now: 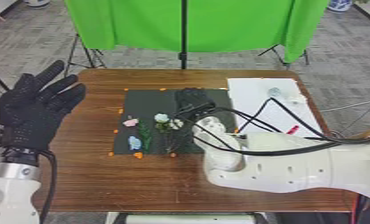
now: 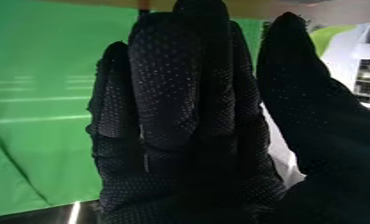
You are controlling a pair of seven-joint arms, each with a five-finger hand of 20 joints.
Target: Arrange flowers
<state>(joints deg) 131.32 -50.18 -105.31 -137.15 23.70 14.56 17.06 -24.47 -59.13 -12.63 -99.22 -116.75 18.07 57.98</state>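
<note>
- The right hand (image 1: 195,99) is over the dark mat (image 1: 150,101); its fingers are straight with the thumb held apart, so it is released and grasps nothing; the left hand (image 1: 39,107) is raised beside the worktop (image 1: 119,185), its fingers spread and loose.
- The flowers lie in two groups; on the mat are a pink flower (image 1: 131,121), a blue flower (image 1: 134,143) and two pale blooms (image 1: 161,118), close together near the right hand; on the white sheet (image 1: 252,92) are a light blue flower (image 1: 275,92) and a white flower (image 1: 297,99).
- The two pale blooms sit so near each other that a wide grasp could catch both, or drag one while lifting the other; I would judge that the likeliest slip.
- Black cables (image 1: 261,151) loop from the right arm across the sheet; a low sweep might let them snag a bloom or push the red object (image 1: 293,130) there.
- Thin stems flat on the mat may slide under the gloved fingers instead of rising between them; pressing too hard could bend a stem or crush petals, so a light, well-centred pinch seems called for.
</note>
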